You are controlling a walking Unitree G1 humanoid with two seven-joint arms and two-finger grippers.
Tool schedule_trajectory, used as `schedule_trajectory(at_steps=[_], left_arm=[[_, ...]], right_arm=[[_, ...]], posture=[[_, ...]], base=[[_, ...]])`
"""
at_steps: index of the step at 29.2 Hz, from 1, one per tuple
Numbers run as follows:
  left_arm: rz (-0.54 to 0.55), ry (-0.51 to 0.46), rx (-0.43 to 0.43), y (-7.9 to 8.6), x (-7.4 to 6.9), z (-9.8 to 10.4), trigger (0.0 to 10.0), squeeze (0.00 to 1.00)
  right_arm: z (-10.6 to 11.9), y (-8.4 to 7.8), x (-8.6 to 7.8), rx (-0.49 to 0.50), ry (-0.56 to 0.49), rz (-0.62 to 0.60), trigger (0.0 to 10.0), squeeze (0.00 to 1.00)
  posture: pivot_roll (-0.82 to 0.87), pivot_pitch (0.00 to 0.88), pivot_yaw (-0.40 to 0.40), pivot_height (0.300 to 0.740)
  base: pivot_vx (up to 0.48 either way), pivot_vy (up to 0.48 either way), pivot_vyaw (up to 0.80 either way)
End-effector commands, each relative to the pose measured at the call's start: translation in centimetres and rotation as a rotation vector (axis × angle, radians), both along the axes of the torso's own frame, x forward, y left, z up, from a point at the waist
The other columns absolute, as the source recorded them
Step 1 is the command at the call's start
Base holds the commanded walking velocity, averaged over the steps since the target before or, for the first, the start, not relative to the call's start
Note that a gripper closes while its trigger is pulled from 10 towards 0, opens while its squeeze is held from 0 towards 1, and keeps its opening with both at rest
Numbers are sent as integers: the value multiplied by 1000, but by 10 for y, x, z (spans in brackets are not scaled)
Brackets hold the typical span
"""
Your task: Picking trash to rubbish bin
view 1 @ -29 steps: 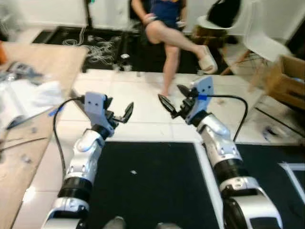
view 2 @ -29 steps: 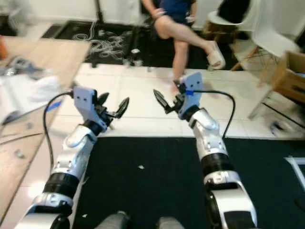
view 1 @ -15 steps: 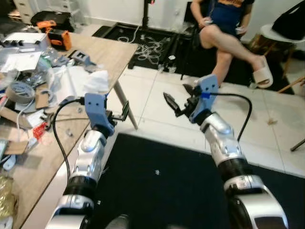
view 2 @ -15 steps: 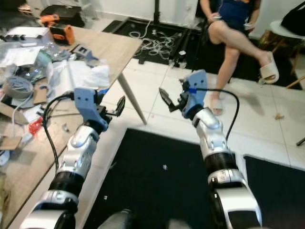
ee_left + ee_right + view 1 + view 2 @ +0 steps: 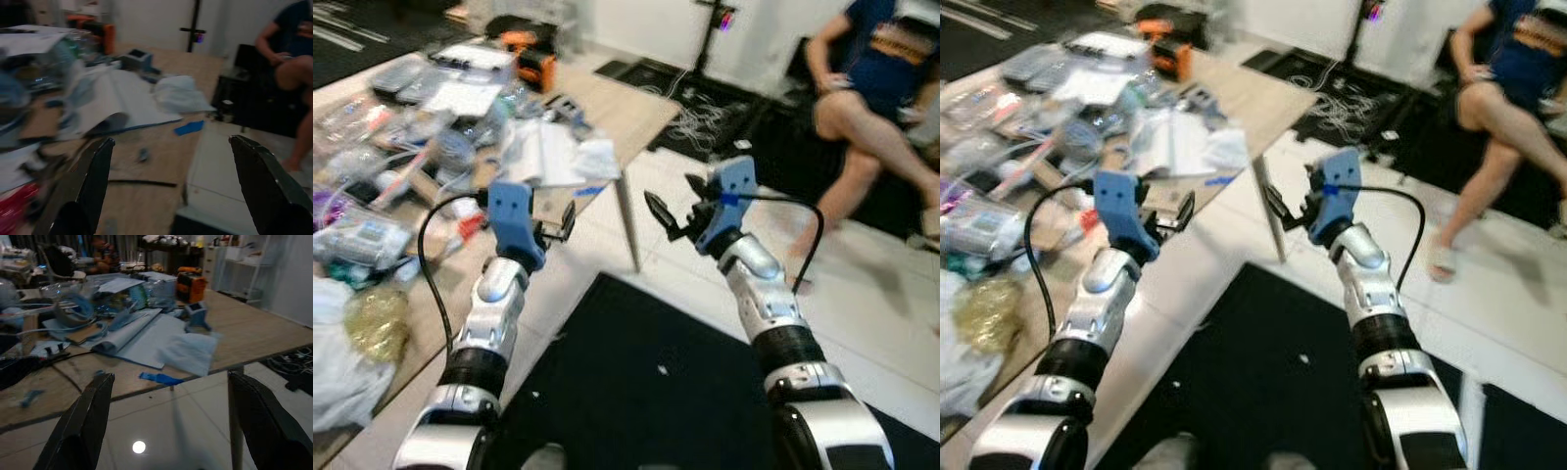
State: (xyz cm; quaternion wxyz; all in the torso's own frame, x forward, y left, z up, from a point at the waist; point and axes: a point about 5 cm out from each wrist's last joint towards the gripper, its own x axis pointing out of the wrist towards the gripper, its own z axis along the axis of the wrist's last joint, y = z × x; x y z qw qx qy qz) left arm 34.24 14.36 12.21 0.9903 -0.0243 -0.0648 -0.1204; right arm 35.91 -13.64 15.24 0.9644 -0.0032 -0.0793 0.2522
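Grippers — I'm holding the left gripper (image 5: 566,221) and right gripper (image 5: 674,204) up with fingers spread and empty, ready to reach — trash (image 5: 582,157) is lying on the cluttered table (image 5: 641,108); bin unseen.

Bright, motion-blurred head views; dim, soft wrist views

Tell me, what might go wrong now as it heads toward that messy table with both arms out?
The wooden table is crowded with papers, bags and tools, so the open left gripper, already over its edge, might knock items off or pick something that is not trash. The open right gripper is held higher than the table top, well clear of the table leg. A seated person is close by, so a wide turn might swing an arm toward their legs.
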Motion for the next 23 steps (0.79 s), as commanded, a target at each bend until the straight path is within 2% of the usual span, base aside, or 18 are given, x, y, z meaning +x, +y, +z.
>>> schedule_trajectory(at_steps=[1, 6, 9, 13, 15, 16, 18, 21, 22, 23], left_arm=[[-12, 2, 18, -4, 1, -2, 10000, 0], [-3, -25, 56, -3, 0, 1, 10000, 0], [12, -64, 134, 3, 1, 9, 10000, 0], [63, -94, 283, 19, 4, 19, 10000, 0], [105, -96, 391, 31, 6, 25, 10000, 0], [105, -96, 391, 31, 6, 25, 10000, 0], [131, -107, 492, 41, 7, 33, 10000, 0], [123, -119, 625, 47, 8, 42, 10000, 0], [123, -119, 625, 47, 8, 42, 10000, 0], [106, -120, 668, 47, 7, 44, 10000, 0]], right_arm=[[-2, -3, -1, -12, 6, -1, 10000, 0], [-2, -3, -1, -17, 7, 10, 10000, 0], [-3, 0, -3, -45, 7, 54, 10000, 0], [-4, 1, -4, -63, 14, 85, 10000, 0], [-5, 0, -5, -64, 24, 109, 10000, 0], [-5, 0, -5, -64, 24, 109, 10000, 0], [-7, 1, -6, -66, 38, 145, 10000, 0], [-9, 1, -9, -63, 56, 193, 10000, 0], [-9, 1, -9, -63, 56, 193, 10000, 0], [-10, 1, -10, -64, 63, 209, 10000, 0]], posture=[[-37, 0, -62, 740], [-41, 0, -58, 740], [-42, 0, -59, 740], [-37, 0, -61, 740], [-36, 0, -58, 740], [-36, 0, -58, 740], [-36, 0, -58, 740], [-36, 0, -58, 740], [-36, 0, -58, 740], [-37, 0, -56, 740]], base=[[0, 0, 788], [0, 0, 788], [0, 0, 788], [0, 0, 788], [0, 0, 788], [0, 0, 788], [0, 0, 788], [0, 0, 788], [0, 0, 788], [0, 0, 788]])
